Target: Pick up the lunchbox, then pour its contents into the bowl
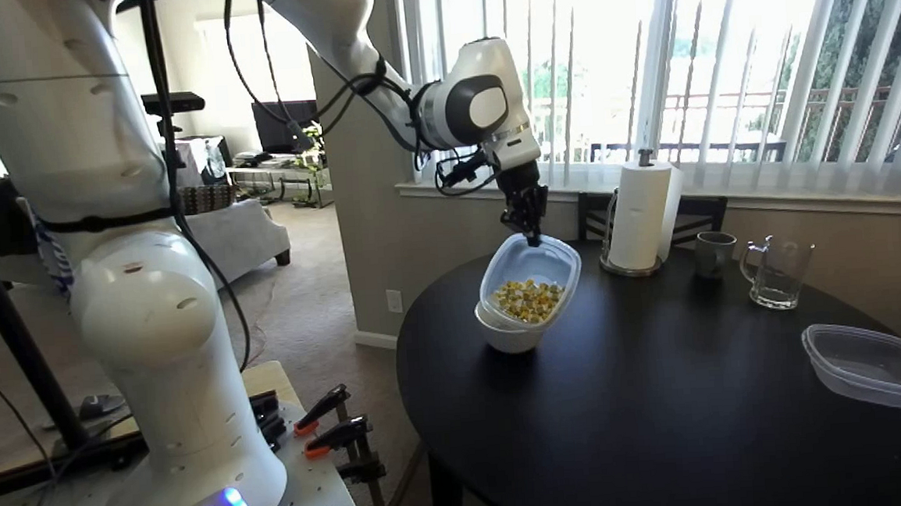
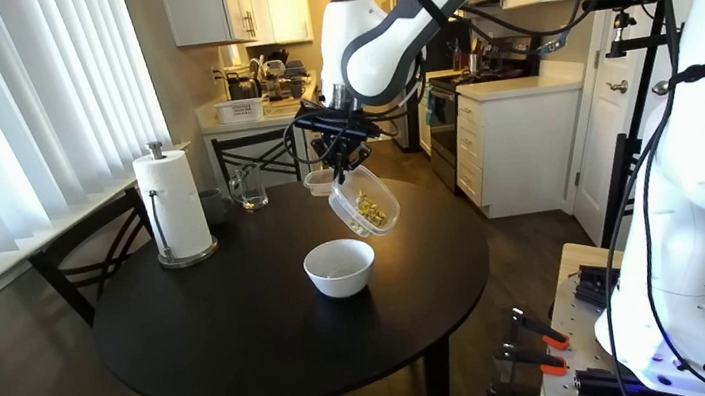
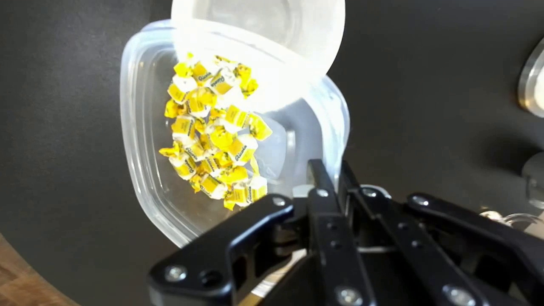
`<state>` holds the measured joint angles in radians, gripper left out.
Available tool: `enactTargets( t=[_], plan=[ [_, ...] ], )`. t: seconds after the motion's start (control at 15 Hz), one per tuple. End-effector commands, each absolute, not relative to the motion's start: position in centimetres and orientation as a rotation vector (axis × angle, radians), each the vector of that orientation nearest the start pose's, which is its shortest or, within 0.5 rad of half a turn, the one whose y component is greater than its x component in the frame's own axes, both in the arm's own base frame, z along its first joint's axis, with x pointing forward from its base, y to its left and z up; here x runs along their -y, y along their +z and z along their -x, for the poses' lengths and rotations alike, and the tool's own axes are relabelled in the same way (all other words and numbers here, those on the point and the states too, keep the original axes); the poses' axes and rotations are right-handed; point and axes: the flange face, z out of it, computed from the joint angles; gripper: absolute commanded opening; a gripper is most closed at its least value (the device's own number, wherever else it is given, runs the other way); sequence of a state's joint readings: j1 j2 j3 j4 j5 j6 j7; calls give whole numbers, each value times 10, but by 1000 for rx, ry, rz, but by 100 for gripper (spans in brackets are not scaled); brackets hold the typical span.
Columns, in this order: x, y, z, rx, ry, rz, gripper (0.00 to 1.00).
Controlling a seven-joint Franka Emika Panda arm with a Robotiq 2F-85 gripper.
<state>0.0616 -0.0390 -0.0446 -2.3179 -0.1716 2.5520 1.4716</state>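
The clear lunchbox (image 1: 525,256) hangs tilted above the black table, as it also does in an exterior view (image 2: 343,202) and in the wrist view (image 3: 142,97). My gripper (image 3: 335,170) is shut on its rim, one finger inside and one outside; it also shows in both exterior views (image 1: 533,236) (image 2: 341,174). The contents (image 3: 216,140) are yellow wrapped pieces heaped inside the lunchbox, seen too in both exterior views (image 1: 530,301) (image 2: 369,209). The white bowl (image 2: 339,283) stands upright on the table and looks empty. The lunchbox's lower side overlaps the bowl (image 1: 509,339) in view; touching cannot be told.
The round black table (image 1: 649,428) carries a paper towel holder (image 1: 638,218), a grey mug (image 1: 712,252), a glass mug (image 1: 780,272) and a larger clear container (image 1: 872,372). A chair (image 2: 96,249) stands by the window. Glare covers part of the wrist view.
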Motion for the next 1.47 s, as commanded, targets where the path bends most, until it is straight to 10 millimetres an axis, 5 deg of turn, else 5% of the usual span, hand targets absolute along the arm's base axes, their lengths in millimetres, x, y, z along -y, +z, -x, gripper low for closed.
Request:
enactTargets(
  t=[0.0, 0.6, 1.07, 1.4],
  plan=[
    [-43, 414, -517, -1748, -444, 2345, 2],
    [-81, 425, -530, -1619, -442, 2083, 2],
    [-88, 399, -536, -1608, -351, 1889, 2],
    [-71, 388, -532, -1600, -303, 1809, 2]
  ],
)
